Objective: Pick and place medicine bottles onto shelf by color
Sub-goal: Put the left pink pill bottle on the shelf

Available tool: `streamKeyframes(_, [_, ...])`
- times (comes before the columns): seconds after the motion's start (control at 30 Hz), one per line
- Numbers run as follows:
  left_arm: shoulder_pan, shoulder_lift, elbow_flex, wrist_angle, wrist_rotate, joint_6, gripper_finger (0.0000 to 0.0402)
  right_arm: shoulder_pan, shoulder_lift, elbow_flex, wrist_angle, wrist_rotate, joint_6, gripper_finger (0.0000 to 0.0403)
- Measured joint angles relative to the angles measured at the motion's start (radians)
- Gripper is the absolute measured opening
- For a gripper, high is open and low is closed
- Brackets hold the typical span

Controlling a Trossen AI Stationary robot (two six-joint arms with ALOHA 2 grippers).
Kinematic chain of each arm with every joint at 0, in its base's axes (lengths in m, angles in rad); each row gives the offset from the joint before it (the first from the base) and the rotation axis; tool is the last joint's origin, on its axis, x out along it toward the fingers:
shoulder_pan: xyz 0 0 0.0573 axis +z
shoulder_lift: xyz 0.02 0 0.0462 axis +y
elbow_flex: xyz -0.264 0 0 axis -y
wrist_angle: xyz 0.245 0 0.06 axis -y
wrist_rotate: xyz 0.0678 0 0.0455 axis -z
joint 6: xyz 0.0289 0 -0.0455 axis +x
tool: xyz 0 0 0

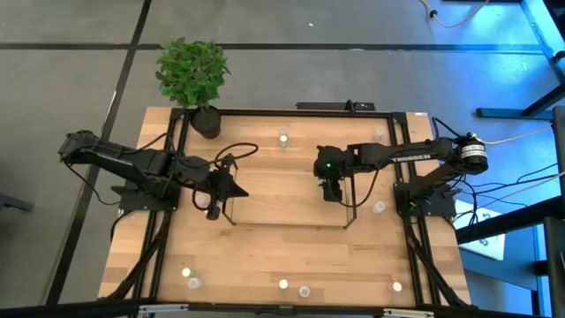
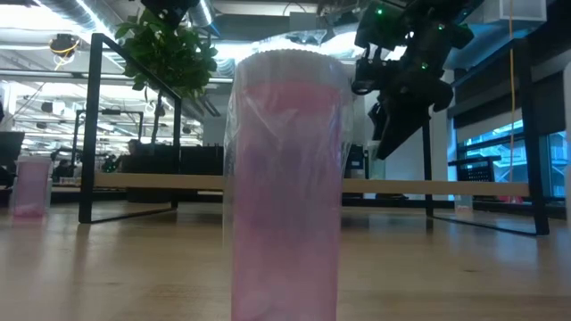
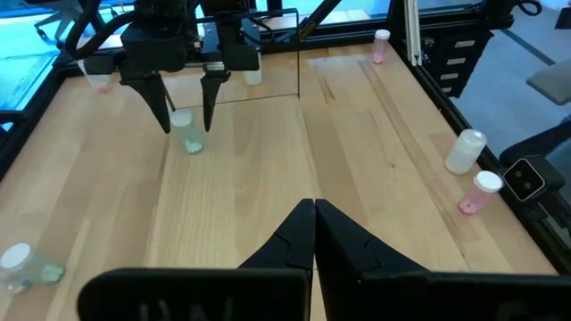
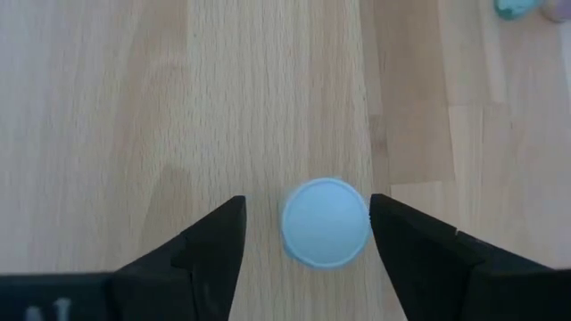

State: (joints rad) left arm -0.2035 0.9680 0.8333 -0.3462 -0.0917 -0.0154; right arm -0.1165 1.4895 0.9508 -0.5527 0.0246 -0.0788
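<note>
Pale wood everywhere, and on the shelf point(image 1: 291, 190) board the right hand point(image 4: 308, 234) points straight down, fingers spread either side of a green-tinted medicine bottle point(image 3: 188, 134) with gaps showing both sides, so nothing is pinched. I'd judge it is either releasing the bottle or lining up to grasp it; which, I can't tell. From overhead that hand point(image 1: 333, 187) sits just to the 3 o'clock side of the tabletop's point(image 1: 265, 247) centre, and the bottle is hidden beneath it. The right wrist camera shows only the round whitish cap point(image 4: 326, 222); the left wrist view gives the side-on look, bottle upright between the fingertips. Left hand point(image 3: 314, 214) waits toward 9 o'clock, fingers pressed together, holding nothing. More bottles ring the edges: a pink one point(image 3: 477, 192) and a clear one point(image 3: 465, 151) close together. The low camera is partly blocked by one pink bottle point(image 2: 287, 187) looming close, its body also seen in the left wrist view
</note>
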Motion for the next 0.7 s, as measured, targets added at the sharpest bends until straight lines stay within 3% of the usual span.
streamKeyframes(0.7, [0.000, 0.000, 0.000, 0.000, 0.000, 0.000, 0.0000, 0.000, -0.025, 0.163, -0.218, 0.030, 0.000, 0.0242])
